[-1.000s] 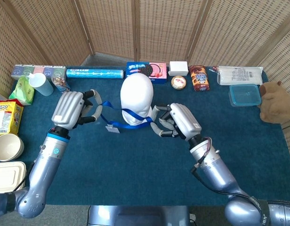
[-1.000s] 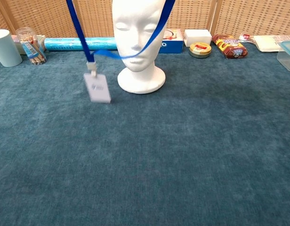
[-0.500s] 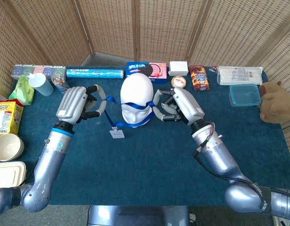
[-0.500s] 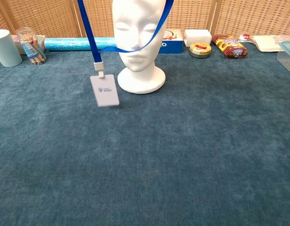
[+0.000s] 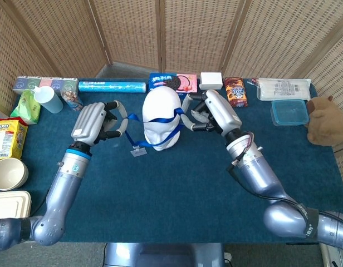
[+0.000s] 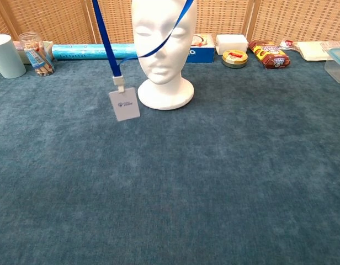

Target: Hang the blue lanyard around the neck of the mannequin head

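Note:
The white mannequin head (image 5: pixel 161 122) stands on the blue cloth, also the mannequin head (image 6: pixel 163 49) in the chest view. The blue lanyard (image 5: pixel 160 120) is stretched across its face, one strand slanting over the face in the chest view. My left hand (image 5: pixel 96 123) holds the strap left of the head, and my right hand (image 5: pixel 210 113) holds it right of the head. A white badge (image 6: pixel 125 105) hangs from the strap left of the base, above the cloth. Neither hand shows in the chest view.
Along the back edge stand a blue roll (image 5: pixel 112 87), a cookie box (image 5: pixel 172 83), a white box (image 5: pixel 211 80), a small tin (image 5: pixel 211 98) and a snack bag (image 5: pixel 236 92). A cup (image 5: pixel 48 99) is back left, a blue container (image 5: pixel 289 112) and plush toy (image 5: pixel 323 120) right.
Both hands have moved back past the head's sides, carrying the strap from in front of the head onto its face. The badge swung right and rose slightly.

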`<state>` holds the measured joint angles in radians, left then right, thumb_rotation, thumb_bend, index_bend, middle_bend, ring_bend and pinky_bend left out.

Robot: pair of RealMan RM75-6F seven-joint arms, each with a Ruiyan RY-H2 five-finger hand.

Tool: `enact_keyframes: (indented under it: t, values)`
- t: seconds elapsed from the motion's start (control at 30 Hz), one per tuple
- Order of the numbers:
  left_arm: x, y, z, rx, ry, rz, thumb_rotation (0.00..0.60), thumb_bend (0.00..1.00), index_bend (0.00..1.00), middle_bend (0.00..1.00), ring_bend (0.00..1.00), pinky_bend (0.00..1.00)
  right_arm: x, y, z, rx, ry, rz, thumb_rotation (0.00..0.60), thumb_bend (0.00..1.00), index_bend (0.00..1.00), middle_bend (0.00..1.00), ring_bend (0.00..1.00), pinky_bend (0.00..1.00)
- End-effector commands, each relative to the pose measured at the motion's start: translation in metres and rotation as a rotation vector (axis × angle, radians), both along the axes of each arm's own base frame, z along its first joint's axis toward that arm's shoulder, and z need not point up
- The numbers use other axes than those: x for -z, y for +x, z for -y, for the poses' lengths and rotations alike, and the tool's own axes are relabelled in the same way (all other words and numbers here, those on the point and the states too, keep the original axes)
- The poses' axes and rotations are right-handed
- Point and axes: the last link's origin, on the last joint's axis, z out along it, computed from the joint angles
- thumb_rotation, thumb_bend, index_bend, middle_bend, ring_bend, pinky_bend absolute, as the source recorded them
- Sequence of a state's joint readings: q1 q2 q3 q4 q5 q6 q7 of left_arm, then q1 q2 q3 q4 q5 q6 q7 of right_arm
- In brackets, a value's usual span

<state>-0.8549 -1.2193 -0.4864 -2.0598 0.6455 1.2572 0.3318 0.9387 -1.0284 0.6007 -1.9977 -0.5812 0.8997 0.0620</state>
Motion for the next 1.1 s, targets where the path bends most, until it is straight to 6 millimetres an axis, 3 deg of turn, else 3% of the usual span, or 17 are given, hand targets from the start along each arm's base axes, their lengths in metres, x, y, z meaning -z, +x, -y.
enact_keyframes:
  t: [0.03, 0.4, 1.1]
  values:
    - [0.003, 0.001, -0.003, -0.009, -0.004, 0.016, 0.566, 0.44, 0.61, 1.00, 1.00, 1.00, 0.002, 0.002, 0.005, 0.007, 0.001, -0.003, 0.600, 0.49, 0.65, 1.00, 1.00, 1.00]
    - [0.016, -0.004, -0.023, -0.088, -0.016, 0.086, 0.566, 0.44, 0.61, 1.00, 1.00, 1.00, 0.005, 0.001, 0.028, 0.057, -0.010, -0.021, 0.600, 0.49, 0.65, 1.00, 1.00, 1.00]
    - [0.038, 0.013, -0.055, -0.189, -0.035, 0.165, 0.566, 0.44, 0.61, 1.00, 1.00, 1.00, 0.017, 0.012, 0.069, 0.107, -0.025, -0.064, 0.600, 0.50, 0.65, 1.00, 1.00, 1.00]
